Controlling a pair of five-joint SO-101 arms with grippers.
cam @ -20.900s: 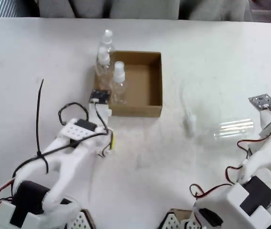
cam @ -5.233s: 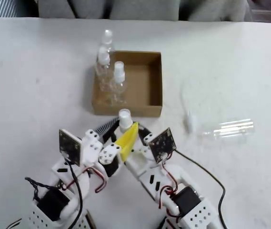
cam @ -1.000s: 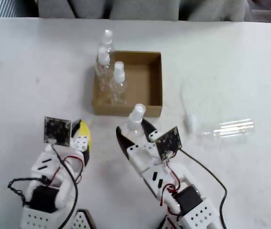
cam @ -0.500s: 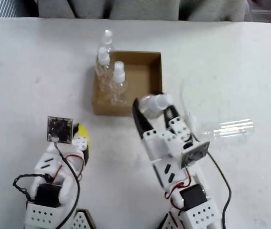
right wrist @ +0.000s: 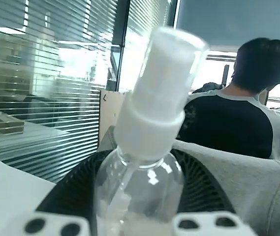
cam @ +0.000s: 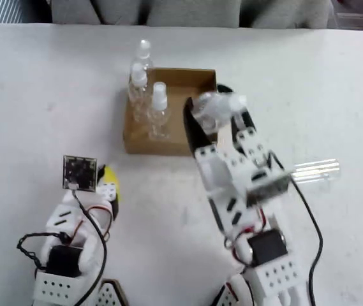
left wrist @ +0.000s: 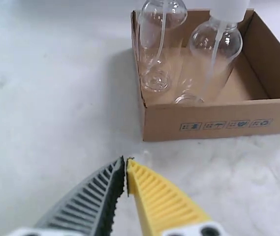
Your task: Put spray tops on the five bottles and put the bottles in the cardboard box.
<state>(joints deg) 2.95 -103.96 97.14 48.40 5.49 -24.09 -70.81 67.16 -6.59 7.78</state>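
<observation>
1. The held bottle (cam: 208, 109) is smeared in the high view, so its outline and tilt are hard to make out there. In the right wrist view its lower body (right wrist: 140, 196) is cut off by the frame edge.
2. The lying bottle (cam: 318, 169) is partly covered by the right arm, and only its far end can be seen.
3. Whether the farthest of the three standing bottles (cam: 159, 108) is inside the cardboard box (cam: 168, 72) or just behind its far wall cannot be told.
4. In the right wrist view the held bottle's long axis runs out from between the fingers. Its spray top (right wrist: 159, 98) is fitted and leads, leaning slightly.
5. The right gripper (cam: 216, 124) is clamped on the held bottle's body, one dark finger on each side. It is held above the box's right part, close to the right wall.
6. The standing bottles are crowded along the box's left side (left wrist: 213, 44), and bare floor is left in the right half.
7. The left gripper (left wrist: 125, 169) is seen with its fingers pressed together on nothing. It is over the table (cam: 41, 95), near side of the box and close to it.
</observation>
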